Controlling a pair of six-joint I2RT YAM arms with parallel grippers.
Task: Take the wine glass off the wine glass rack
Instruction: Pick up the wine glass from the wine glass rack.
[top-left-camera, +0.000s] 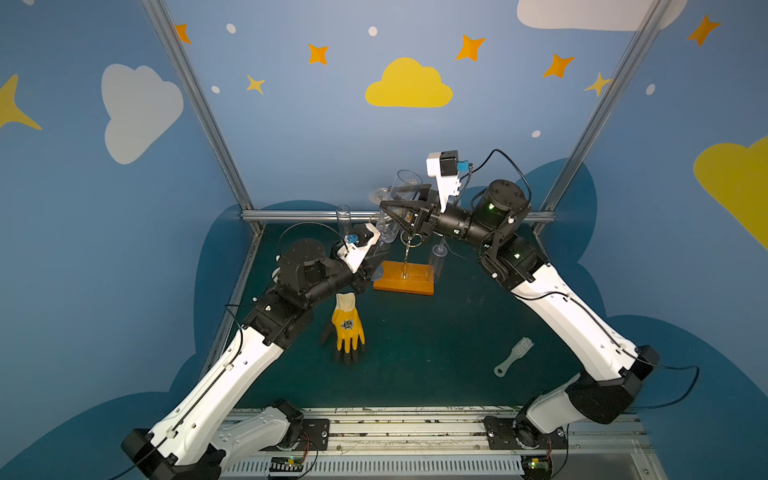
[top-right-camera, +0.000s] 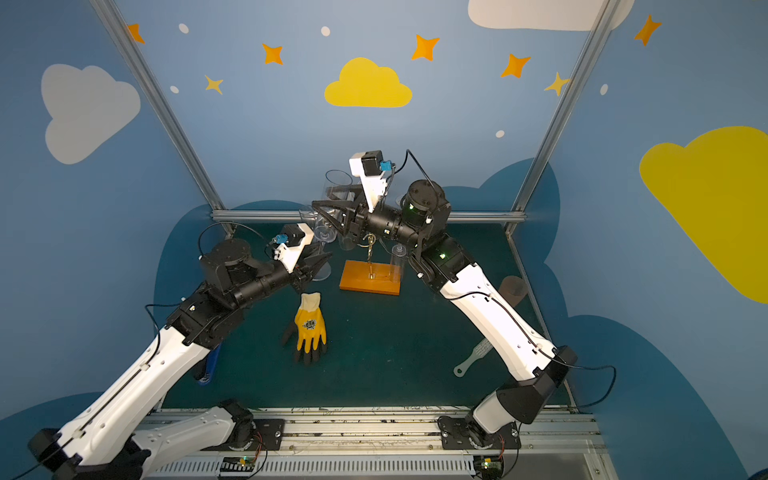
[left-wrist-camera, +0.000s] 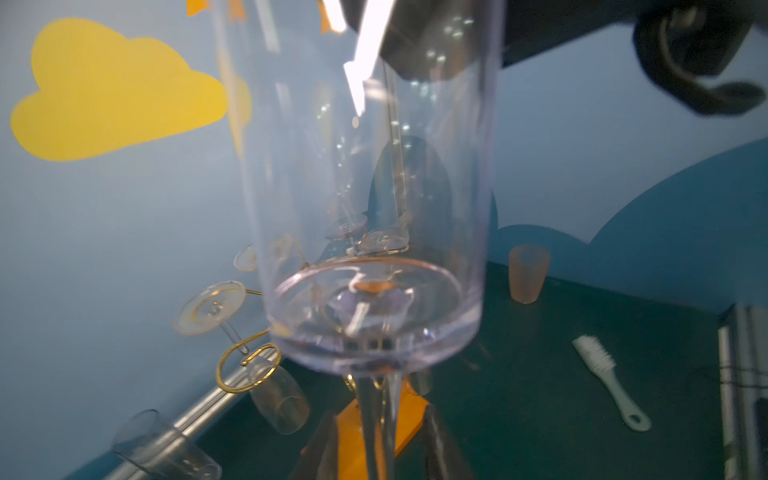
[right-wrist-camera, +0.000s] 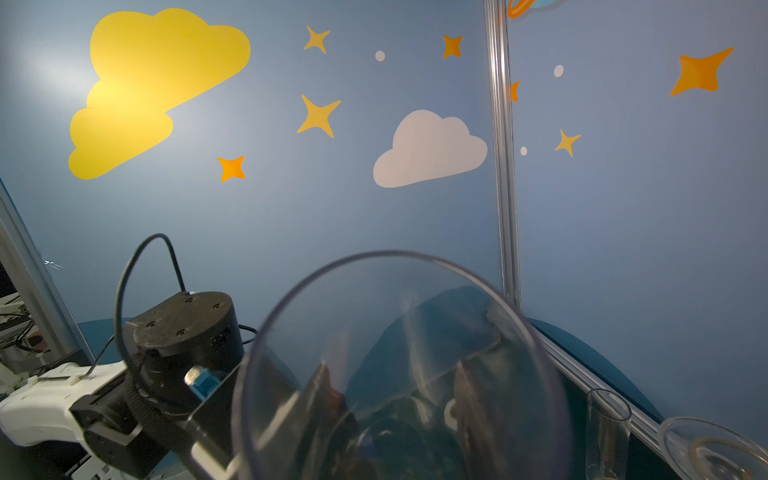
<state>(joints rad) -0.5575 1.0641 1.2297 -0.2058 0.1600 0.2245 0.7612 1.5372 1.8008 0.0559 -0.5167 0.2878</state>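
the wine glass rack (top-left-camera: 390, 279) stands just above the middle of both top views, its orange base flat on the green table (top-left-camera: 436, 332) and its gold post rising between the two arms. the right gripper (right-wrist-camera: 395, 386) reaches in high over the post. its two fingers straddle the bowl of a clear wine glass (top-left-camera: 405, 185), which is tilted with its rim up, near the upper middle of the frame. taking the wide bowl from both sides looks like the way to lift it clear of the wire curl. whether the fingers press the bowl or only flank it cannot be told, nor whether the glass is free of the rack. the left gripper (left-wrist-camera: 381, 432) sits low, just left of the base, its fingers parted with a visible gap on each side of the stem of an upright flute (left-wrist-camera: 374, 187). it grips nothing, and the flute's foot is in view just left of the base. the low reach probably keeps this arm out of the other's way. another glass (left-wrist-camera: 210, 307) hangs foot-up in a gold spiral, which is how the rack stores them. every glass in view is empty. a yellow glove (top-left-camera: 348, 328) and a pale brush (top-left-camera: 515, 355) lie well apart in the lower half of the frame. a pink cup (left-wrist-camera: 528, 272) stands on the table, its contents hidden.
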